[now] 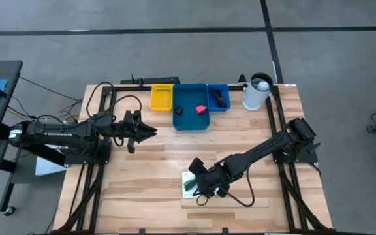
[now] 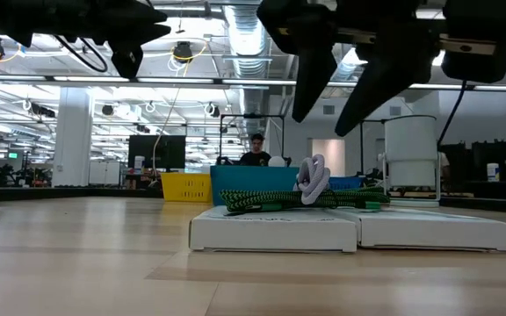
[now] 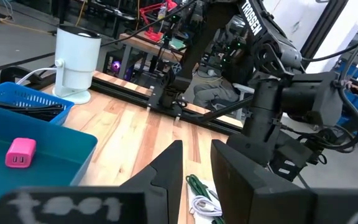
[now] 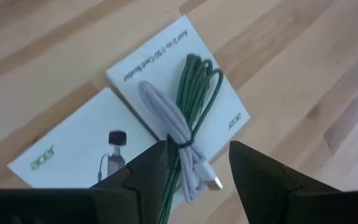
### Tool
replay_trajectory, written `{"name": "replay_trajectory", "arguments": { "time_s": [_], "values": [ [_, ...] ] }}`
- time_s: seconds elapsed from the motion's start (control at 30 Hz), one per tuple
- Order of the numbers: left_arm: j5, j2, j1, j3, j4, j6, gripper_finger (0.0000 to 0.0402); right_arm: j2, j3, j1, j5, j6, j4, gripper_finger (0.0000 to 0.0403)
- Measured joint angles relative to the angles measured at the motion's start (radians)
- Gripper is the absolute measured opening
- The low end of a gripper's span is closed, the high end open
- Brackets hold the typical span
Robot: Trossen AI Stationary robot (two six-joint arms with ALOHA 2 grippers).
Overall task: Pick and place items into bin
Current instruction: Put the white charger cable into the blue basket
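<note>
my right gripper [image 4: 194,163] hangs just above the table with its jaws partly open and holding nothing. straight ahead between my two fingers lies a green cable [image 4: 194,93] bundled with a pale lilac cable [image 4: 174,140], the pair tied together at the middle. the bundle rests on a white printed box [image 4: 185,68], and a second white box [image 4: 73,152] lies touching it, off to one side of my jaws. seen from table height, my fingers [image 2: 313,75] stand above the bundle [image 2: 310,195] without touching it.

my left gripper [image 1: 143,132] hovers well away, short of the blue bin [image 1: 191,117], its jaws only narrowly apart and holding nothing. in that bin sit a pink-red block [image 1: 201,109] and a small black piece [image 1: 178,110]. a yellow bin [image 1: 161,98] and a smaller blue basket [image 1: 218,97] flank it, with a white cylinder [image 1: 257,91] beyond.
</note>
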Motion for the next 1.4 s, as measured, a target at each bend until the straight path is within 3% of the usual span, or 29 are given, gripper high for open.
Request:
{"name": "replay_trajectory", "arguments": {
  "time_s": [0.87, 1.4],
  "values": [
    [0.001, 0.0, 0.0, 0.0, 0.0, -0.026, 0.0071, 0.0, 0.0, 0.016, 0.082, 0.008, -0.031, 0.0169],
    [0.001, 0.0, 0.0, 0.0, 0.0, -0.027, 0.0071, 0.021, 0.002, 0.006, 0.093, 0.145, -0.051, 0.0169]
  ]
}}
